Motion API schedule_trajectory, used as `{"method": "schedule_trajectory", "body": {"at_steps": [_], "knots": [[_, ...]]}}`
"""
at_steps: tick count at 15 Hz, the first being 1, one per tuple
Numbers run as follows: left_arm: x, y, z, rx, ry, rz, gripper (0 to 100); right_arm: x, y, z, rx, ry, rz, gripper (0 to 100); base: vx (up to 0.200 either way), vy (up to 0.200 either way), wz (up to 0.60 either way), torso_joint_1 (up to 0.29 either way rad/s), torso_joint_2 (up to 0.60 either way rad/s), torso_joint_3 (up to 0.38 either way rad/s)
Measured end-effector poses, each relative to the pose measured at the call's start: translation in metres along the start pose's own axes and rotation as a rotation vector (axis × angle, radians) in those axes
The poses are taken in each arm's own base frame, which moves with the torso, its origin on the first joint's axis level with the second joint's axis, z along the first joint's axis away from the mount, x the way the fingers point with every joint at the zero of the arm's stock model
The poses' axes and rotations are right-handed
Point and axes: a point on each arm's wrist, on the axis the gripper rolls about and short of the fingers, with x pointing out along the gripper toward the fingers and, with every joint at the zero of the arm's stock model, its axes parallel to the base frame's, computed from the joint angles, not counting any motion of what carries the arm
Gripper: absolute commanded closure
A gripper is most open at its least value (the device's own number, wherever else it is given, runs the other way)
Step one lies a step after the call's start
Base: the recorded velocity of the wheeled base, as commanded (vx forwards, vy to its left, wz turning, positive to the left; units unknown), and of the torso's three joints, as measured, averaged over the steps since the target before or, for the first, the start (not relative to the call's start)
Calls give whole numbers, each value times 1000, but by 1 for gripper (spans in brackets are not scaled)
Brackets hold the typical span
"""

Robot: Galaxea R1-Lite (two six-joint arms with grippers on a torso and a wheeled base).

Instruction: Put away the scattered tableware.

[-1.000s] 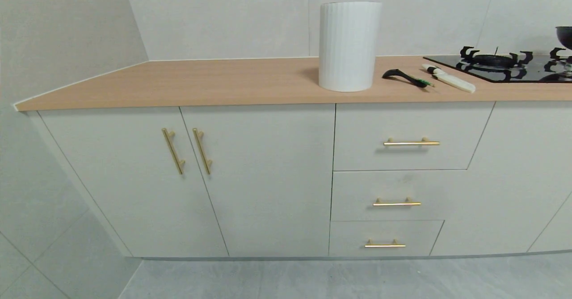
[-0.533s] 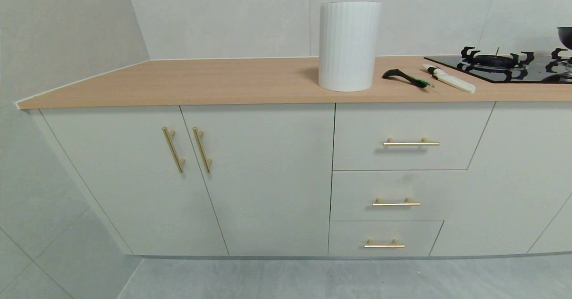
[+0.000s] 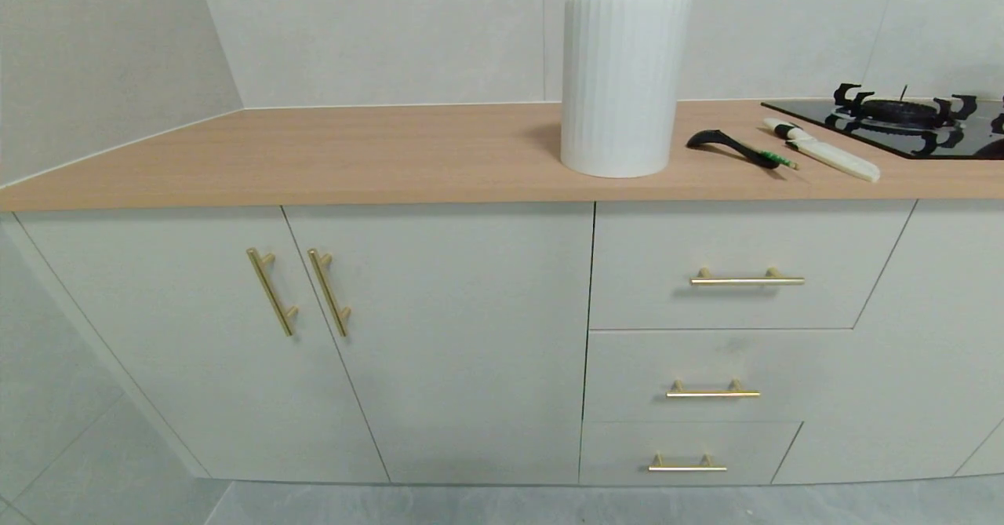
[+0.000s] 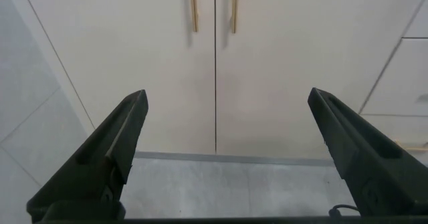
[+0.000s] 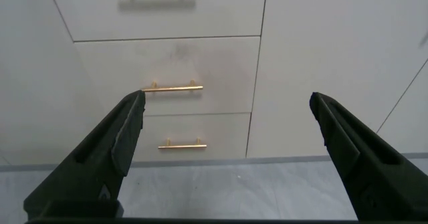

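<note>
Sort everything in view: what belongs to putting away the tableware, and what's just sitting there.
For the job: black utensil, white utensil beside it, white ribbed container (probably their holder).
Just there: gas hob, cabinet doors, drawers.

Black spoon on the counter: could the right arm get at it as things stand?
Probably not yet: the right gripper hangs open low before the drawers, while the black spoon lies up on the countertop, with nothing covering it.

place: kitchen | gas hob (image 3: pixel 902 113) | wooden countertop (image 3: pixel 353 152) | cabinet drawers (image 3: pixel 729 238)
</note>
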Motion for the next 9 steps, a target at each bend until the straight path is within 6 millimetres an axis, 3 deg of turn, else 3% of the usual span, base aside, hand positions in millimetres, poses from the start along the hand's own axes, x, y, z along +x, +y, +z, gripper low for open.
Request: {"method": "schedule_trajectory", "body": {"at_steps": [9], "knots": [[0, 0, 0, 0, 0, 0, 0, 0, 0, 0, -11, 0, 4, 0, 0, 0, 0, 0, 0, 0]]}}
